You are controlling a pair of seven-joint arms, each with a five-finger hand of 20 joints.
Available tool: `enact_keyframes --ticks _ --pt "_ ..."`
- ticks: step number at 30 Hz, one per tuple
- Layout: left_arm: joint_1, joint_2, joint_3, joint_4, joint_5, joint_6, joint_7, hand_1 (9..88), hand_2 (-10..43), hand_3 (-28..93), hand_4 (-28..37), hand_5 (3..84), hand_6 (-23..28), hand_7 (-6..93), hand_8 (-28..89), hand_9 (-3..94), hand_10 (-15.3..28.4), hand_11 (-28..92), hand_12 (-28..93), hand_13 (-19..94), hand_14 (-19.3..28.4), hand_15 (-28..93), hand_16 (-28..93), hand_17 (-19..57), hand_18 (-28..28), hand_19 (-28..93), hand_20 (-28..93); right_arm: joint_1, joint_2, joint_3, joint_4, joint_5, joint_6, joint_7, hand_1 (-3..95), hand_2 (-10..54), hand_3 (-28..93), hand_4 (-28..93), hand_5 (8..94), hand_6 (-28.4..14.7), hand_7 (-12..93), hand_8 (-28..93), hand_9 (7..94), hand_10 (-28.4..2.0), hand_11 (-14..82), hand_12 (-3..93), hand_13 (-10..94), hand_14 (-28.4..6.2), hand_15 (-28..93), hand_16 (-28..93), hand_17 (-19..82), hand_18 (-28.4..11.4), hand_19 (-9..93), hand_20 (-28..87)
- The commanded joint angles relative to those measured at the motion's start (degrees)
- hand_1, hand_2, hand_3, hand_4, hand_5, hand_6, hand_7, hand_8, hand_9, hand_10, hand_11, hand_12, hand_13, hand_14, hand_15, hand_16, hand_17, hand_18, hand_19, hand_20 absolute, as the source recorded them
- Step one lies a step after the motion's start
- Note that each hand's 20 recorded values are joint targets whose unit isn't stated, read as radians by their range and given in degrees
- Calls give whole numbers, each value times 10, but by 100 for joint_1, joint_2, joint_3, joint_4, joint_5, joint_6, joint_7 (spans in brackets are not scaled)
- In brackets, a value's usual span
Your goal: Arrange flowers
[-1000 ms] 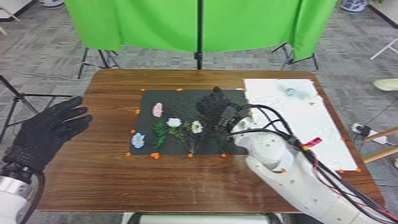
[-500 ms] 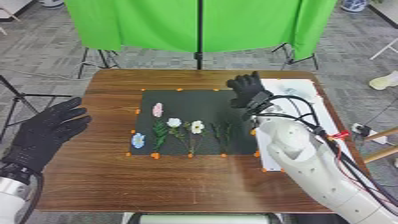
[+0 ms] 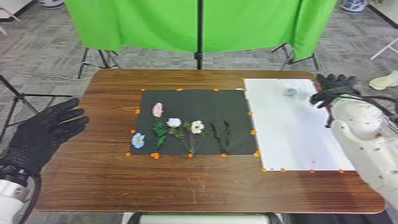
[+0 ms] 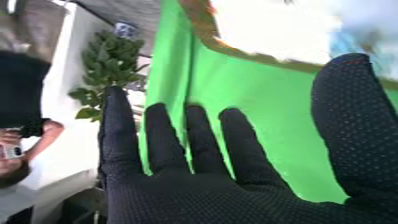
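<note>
The right hand point(image 3: 334, 86) is over the white sheet's far right edge, at the table's right side, its fingers spread and nothing in it. In the right wrist view, the right hand point(image 4: 204, 192) has straight fingers and its thumb apart. My left hand point(image 3: 43, 132) stands open left of the table. On the black sheet point(image 3: 191, 95) lie a pink flower point(image 3: 158, 109), a blue flower point(image 3: 138, 140), two white flowers point(image 3: 174, 122) point(image 3: 197, 127) with stems, green leaves point(image 3: 160, 132) and two thin green stems point(image 3: 221, 137). A small pale-blue thing point(image 3: 290, 92) lies on the white sheet point(image 3: 306, 135).
Orange pieces point(image 3: 155, 155) line the edges of both sheets on the wooden table point(image 3: 178, 185). Beyond the table's far edge, a green cloth point(image 3: 142, 25) hangs behind a dark pole point(image 3: 200, 35).
My right hand has moved from above the black sheet to the right, across the white sheet to its far right edge. The left hand has barely moved.
</note>
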Motion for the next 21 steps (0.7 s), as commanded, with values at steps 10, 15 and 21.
enact_keyframes --ticks 10,15,21 --pt "62 -86 56 -15 6 51 -15 260 11 721 -254 362 37 200 -113 312 127 269 145 238 155 412 -28 -81 219 480 78 -177 -42 -438 597 143 2224 -264 431 -95 775 -283 602 34 441 -183 804 -23 182 356 726 5 422 275 229 -151 676 271" --pt "46 -82 56 -12 11 40 -23 260 11 721 -254 362 37 199 -113 312 127 270 146 239 156 413 -28 -81 219 480 79 -295 -67 -432 440 -142 2164 -598 476 -88 762 -283 735 44 442 -138 892 -21 242 356 812 -2 477 267 280 -147 741 317" --pt "47 -98 55 -7 10 42 -13 260 11 722 -254 362 37 199 -112 312 127 270 145 239 156 413 -29 -82 219 480 79 -379 -10 -603 -71 -544 2697 -114 457 -95 831 -283 768 34 439 -136 912 -23 260 378 822 -7 531 268 287 -152 761 342"
